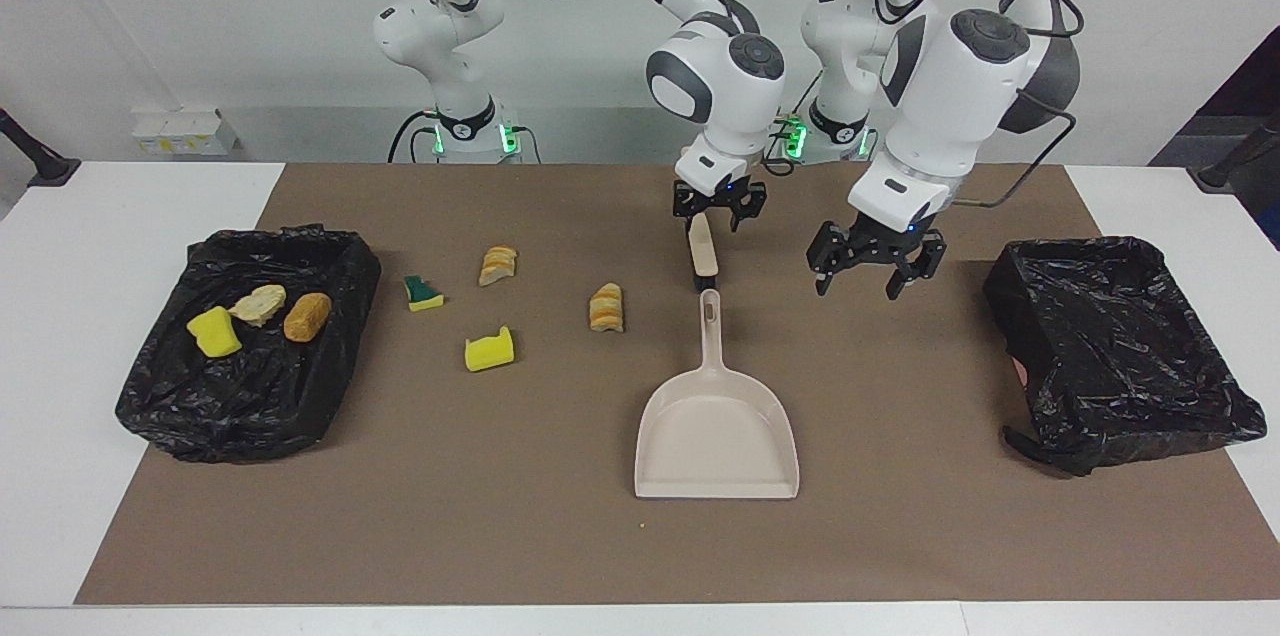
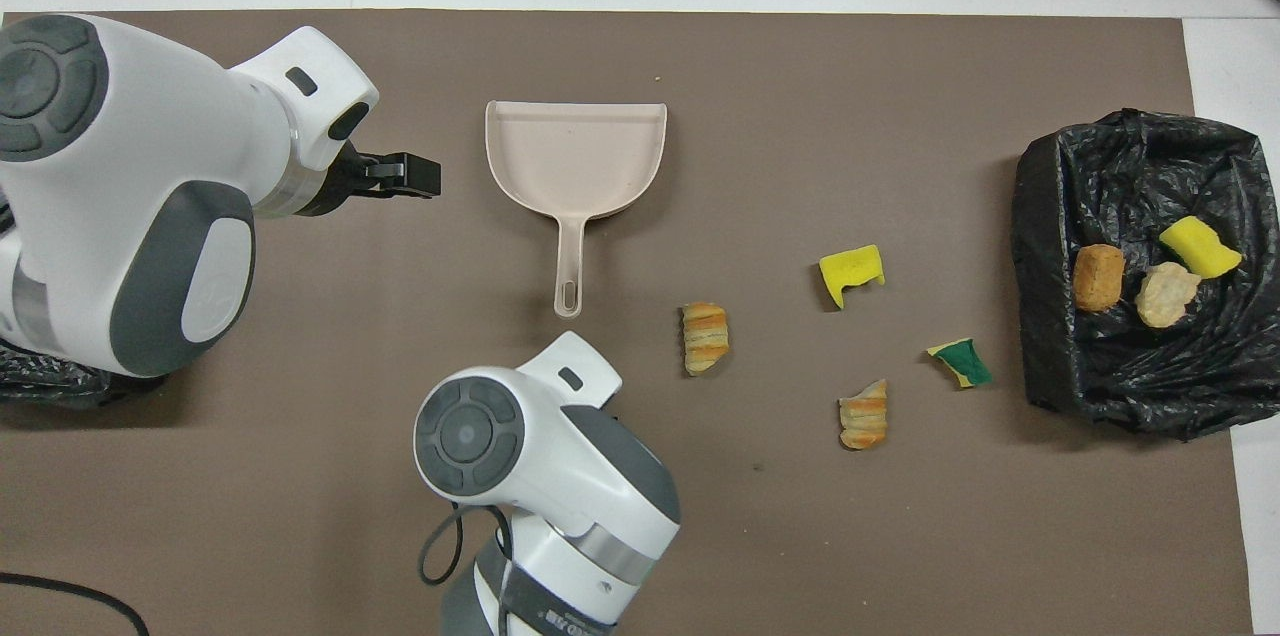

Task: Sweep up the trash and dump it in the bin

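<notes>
Three scraps binned already; four scraps loose at dustpan's ten o'clock. Right gripper clamped on brush. Left gripper spread wide, empty.

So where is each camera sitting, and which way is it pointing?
Facing view: high across the table, looking at both arms, with the right pincer over the brush and the left pincer over the mat.
Overhead view: above the robots' end, looking steeply down; both arms enter from below.
Shared: the dustpan.
</notes>
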Controlling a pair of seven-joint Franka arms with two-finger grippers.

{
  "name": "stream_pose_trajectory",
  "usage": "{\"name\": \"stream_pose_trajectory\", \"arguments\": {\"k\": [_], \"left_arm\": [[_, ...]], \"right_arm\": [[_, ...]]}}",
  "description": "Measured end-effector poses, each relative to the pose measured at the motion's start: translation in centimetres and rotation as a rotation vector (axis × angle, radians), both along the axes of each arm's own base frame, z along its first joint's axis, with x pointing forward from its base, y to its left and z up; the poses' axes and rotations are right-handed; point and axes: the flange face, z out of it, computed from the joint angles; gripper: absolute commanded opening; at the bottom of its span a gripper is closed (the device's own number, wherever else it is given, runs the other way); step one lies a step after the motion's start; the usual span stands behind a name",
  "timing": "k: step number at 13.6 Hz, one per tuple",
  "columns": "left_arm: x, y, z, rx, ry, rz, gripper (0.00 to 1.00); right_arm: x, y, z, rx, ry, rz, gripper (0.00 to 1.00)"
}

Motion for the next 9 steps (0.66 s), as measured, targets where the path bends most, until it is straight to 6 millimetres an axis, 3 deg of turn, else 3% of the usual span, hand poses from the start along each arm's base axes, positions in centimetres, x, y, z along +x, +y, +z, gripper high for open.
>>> {"name": "stream_pose_trajectory", "arguments": {"k": [1, 4, 5, 7, 9], "left_arm": [[0.2, -1.0, -1.2, -0.002, 0.010, -0.011, 1.00], [0.3, -9.0, -5.9, -0.015, 0.017, -0.014, 1.00], [0.2, -10.8, -7.1, -0.013, 0.025, -0.016, 1.00], [-0.4, -12.2, -9.0, -0.001, 0.052, -0.035, 1.00], [-1.2, -12.8, -10.5, 0.013, 0.078, -0.049, 1.00]], "right_arm": [[-1.9, -0.3, -0.4, -0.009, 0.015, 0.012, 0.78], [-6.7, -0.9, -0.9, -0.002, 0.061, 0.023, 0.78], [-8.5, -0.8, -1.1, 0.016, 0.081, 0.021, 0.77], [-11.6, -0.5, -1.5, 0.039, 0.093, 0.030, 0.77], [-13.4, -0.5, -2.5, 0.038, 0.089, 0.040, 0.74]]}}
